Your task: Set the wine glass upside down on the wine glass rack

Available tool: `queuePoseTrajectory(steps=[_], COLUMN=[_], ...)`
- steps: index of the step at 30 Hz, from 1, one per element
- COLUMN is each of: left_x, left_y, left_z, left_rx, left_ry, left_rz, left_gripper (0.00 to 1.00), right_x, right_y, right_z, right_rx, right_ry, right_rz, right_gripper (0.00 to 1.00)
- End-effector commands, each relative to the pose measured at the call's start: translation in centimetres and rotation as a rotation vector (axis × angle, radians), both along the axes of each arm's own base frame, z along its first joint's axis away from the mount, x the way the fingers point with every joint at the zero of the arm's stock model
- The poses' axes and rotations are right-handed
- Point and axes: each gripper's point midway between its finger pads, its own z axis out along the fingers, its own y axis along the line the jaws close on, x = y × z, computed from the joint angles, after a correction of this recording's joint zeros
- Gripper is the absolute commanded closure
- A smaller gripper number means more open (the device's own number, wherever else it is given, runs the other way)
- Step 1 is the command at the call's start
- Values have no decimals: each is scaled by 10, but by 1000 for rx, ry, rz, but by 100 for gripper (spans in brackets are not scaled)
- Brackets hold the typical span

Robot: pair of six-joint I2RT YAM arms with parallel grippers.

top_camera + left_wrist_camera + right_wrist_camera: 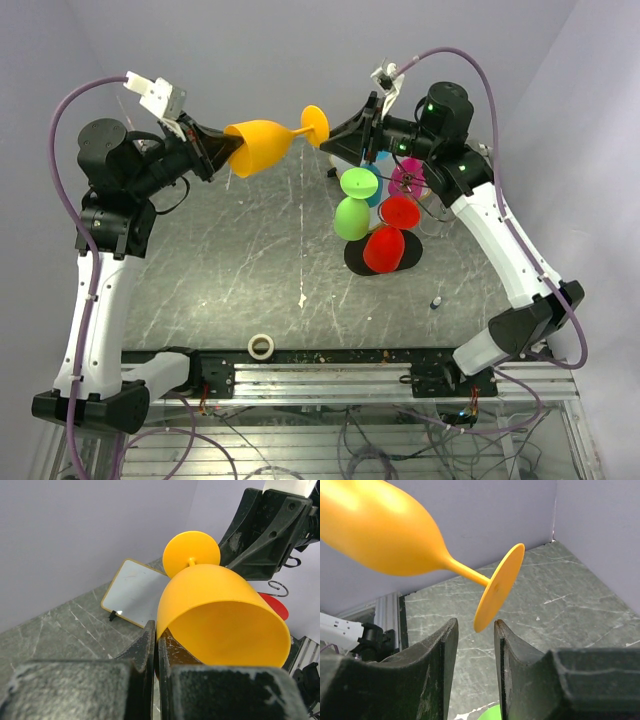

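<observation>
An orange wine glass [262, 145] lies sideways in the air above the back of the table, its foot [316, 125] pointing right. My left gripper [222, 148] is shut on its rim, one finger inside the bowl [220, 615] and one outside. My right gripper [335, 132] is open at the foot. In the right wrist view the edge of the foot disc [499, 587] sits between the two fingers, with a gap on each side. The wine glass rack [352, 258] stands just below the right gripper. Green, red, pink and blue glasses hang on it.
A white board with a wooden rim [132, 592] stands on the table at the back. A roll of tape [262, 346] and a small dark object [437, 301] lie near the front rail [330, 375]. Purple walls close off the back and both sides.
</observation>
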Motion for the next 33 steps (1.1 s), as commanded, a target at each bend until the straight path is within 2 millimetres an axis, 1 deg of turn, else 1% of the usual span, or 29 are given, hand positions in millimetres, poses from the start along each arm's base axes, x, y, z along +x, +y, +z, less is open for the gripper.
queuePoseTrajectory(steps=[1, 2, 3, 9, 14, 16, 22, 27, 31, 33], left_x=[-8, -8, -8, -9, -8, -8, -8, -7, -7, -8], left_y=[2, 2, 1, 0, -1, -2, -1, -2, -2, -3], left_z=[17, 17, 16, 15, 13, 11, 11, 9, 8, 8], left_rx=[24, 29, 32, 48, 58, 63, 71, 74, 78, 78], left_ry=[-77, -79, -79, -85, -85, -83, -89, -88, -89, -91], left_rz=[16, 16, 14, 17, 11, 8, 17, 12, 12, 10], left_gripper=[93, 93, 93, 93, 93, 93, 93, 93, 93, 93], right_x=[1, -5, -6, -3, 2, 4, 15, 14, 19, 19], right_y=[2, 10, 13, 16, 18, 19, 15, 14, 11, 12], right_z=[15, 14, 15, 12, 9, 8, 5, 6, 4, 3], right_rx=[21, 20, 20, 20, 19, 16, 1, 1, -5, -3], right_ry=[-8, -6, -5, 14, 32, 40, 40, 31, 36, 40], right_rz=[-18, 4, 8, -2, -15, -27, -90, -93, -127, -122], right_gripper=[66, 66, 67, 75, 86, 88, 88, 88, 85, 81])
